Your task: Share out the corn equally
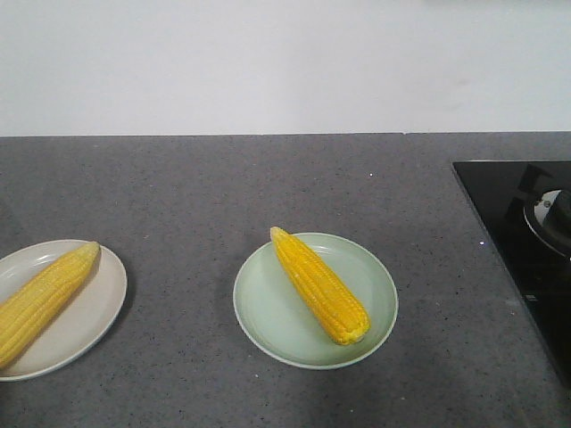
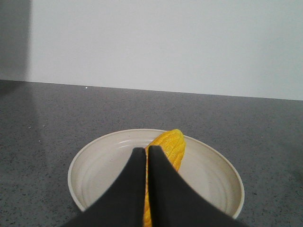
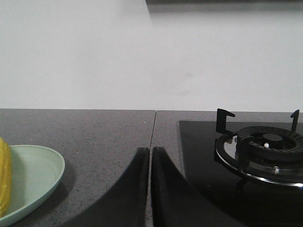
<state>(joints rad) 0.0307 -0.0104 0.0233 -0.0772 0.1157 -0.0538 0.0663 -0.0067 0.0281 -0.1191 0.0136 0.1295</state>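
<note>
Closest to my left wrist cam, the left gripper (image 2: 146, 153) is pinched together on nothing, right over the corn (image 2: 166, 147) on the beige plate (image 2: 85, 161). Right gripper (image 3: 150, 153) likewise, empty. Second cob (image 1: 319, 283) sits mid-frame on the green plate (image 1: 268, 308), so shares look even.

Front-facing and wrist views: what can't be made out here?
- Yellow corn cob on the beige round plate: the front view's left edge cuts off its butt end; the shut left pincer covers its lower part in the left wrist view.
- Black gas hob: cropped at the right edge.
- Pale green plate: cropped at the right wrist view's left edge, beside the shut right pincer.
</note>
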